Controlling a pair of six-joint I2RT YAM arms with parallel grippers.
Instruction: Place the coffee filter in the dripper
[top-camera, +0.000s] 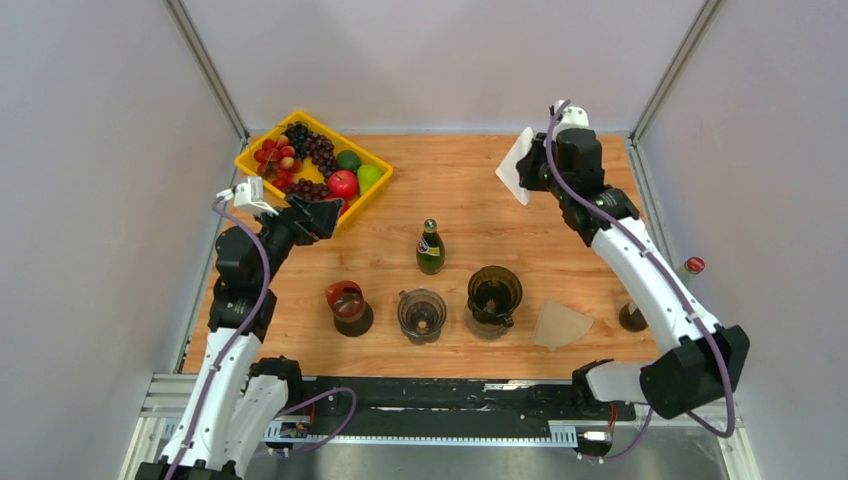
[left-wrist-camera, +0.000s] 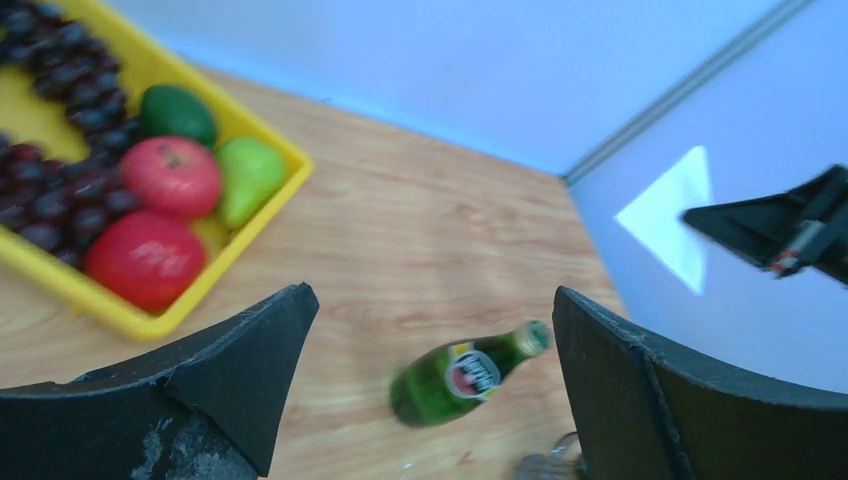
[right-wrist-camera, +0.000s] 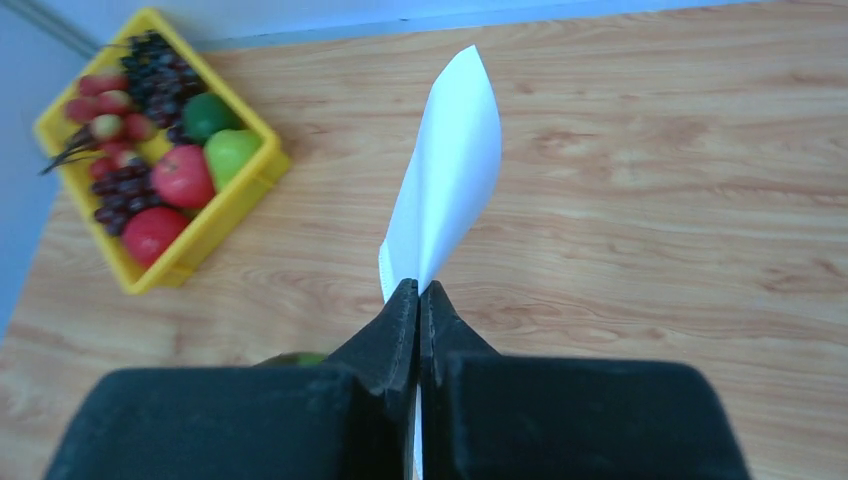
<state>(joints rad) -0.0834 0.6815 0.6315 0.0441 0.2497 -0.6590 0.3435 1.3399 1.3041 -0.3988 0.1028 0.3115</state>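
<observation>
The white paper coffee filter (top-camera: 517, 165) hangs in the air over the far right of the table, with my right gripper (top-camera: 532, 170) shut on its lower edge. In the right wrist view the filter (right-wrist-camera: 447, 175) stands up from between the closed fingertips of that gripper (right-wrist-camera: 419, 288). Three dripper-like vessels stand in a row near the front: a red one (top-camera: 347, 305), a clear grey one (top-camera: 421, 313) and a dark brown one (top-camera: 494, 295). My left gripper (top-camera: 322, 216) is open and empty beside the yellow tray. In its own view the left gripper (left-wrist-camera: 435, 295) looks towards the filter (left-wrist-camera: 668, 215).
A yellow tray (top-camera: 378, 185) of fruit sits at the far left. A green bottle (top-camera: 430, 248) stands mid-table behind the vessels. A brown paper filter (top-camera: 560, 325) lies flat at the front right. A red-capped item (top-camera: 693, 265) is by the right edge.
</observation>
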